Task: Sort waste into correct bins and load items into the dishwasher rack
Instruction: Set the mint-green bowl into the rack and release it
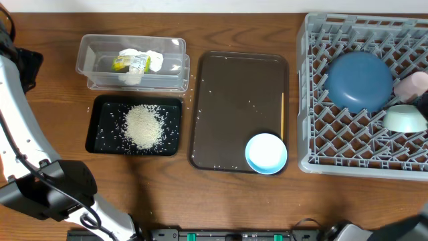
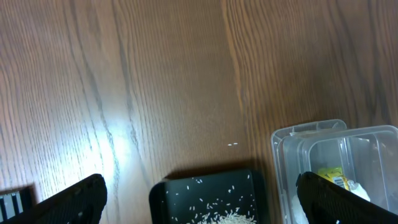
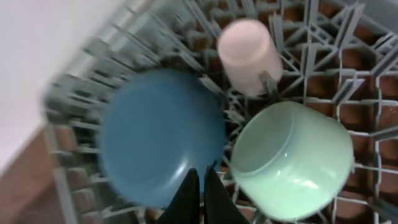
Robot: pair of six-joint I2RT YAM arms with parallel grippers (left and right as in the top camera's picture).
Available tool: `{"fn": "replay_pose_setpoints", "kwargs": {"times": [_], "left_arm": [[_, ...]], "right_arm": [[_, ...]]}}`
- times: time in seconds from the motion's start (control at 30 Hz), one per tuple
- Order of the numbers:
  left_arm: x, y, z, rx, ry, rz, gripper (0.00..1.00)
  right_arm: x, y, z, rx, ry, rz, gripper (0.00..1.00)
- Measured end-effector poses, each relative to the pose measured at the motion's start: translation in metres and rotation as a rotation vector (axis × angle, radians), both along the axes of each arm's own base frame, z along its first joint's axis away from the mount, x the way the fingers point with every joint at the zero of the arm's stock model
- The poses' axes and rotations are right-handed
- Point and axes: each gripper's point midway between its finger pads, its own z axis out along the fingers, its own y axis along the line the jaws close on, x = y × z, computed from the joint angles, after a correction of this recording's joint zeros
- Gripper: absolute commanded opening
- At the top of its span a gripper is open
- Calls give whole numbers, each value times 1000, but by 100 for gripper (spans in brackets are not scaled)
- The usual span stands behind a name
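Observation:
In the grey dishwasher rack (image 1: pixel 348 166) the dark blue plate (image 1: pixel 359 80), the pink cup (image 1: pixel 411 86) and the mint-green bowl (image 1: pixel 404 118) lie together. My right gripper (image 3: pixel 202 171) is shut and empty, its tips over the gap between the plate (image 3: pixel 161 137) and the mint bowl (image 3: pixel 292 158). The light blue bowl (image 1: pixel 266 153) sits on the brown tray's near right corner. A tissue (image 1: pixel 150 59) and a yellow-green wrapper (image 1: pixel 130 63) lie in the clear tub (image 1: pixel 93 60). Rice (image 1: pixel 142 125) is heaped in the black tray (image 1: pixel 100 107). My left gripper (image 2: pixel 200 205) hangs open above that black tray's (image 2: pixel 168 199) end.
The brown serving tray (image 1: pixel 234 100) lies between the bins and the rack, with a few stray rice grains on it. My left arm (image 1: pixel 27 154) runs along the table's left edge. Bare wood stretches beyond the black tray in the left wrist view.

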Motion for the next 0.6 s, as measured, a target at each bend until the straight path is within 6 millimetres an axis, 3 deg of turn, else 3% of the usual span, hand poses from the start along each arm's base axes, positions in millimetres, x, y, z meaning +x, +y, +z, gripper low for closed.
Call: {"fn": "replay_pose_setpoints", "kwargs": {"times": [0.1, 0.23, 0.37, 0.6], "left_arm": [[0, 0, 0, 0, 0, 0, 100], [0, 0, 0, 0, 0, 0, 100], [0, 0, 0, 0, 0, 0, 100], [0, 0, 0, 0, 0, 0, 100]], "right_arm": [[9, -8, -29, -10, 71, -19, 1], [6, -17, -58, -1, 157, -53, 1], [-5, -21, -74, 1, 236, -83, 1], [-15, -25, -77, -5, 281, -131, 1]]}}
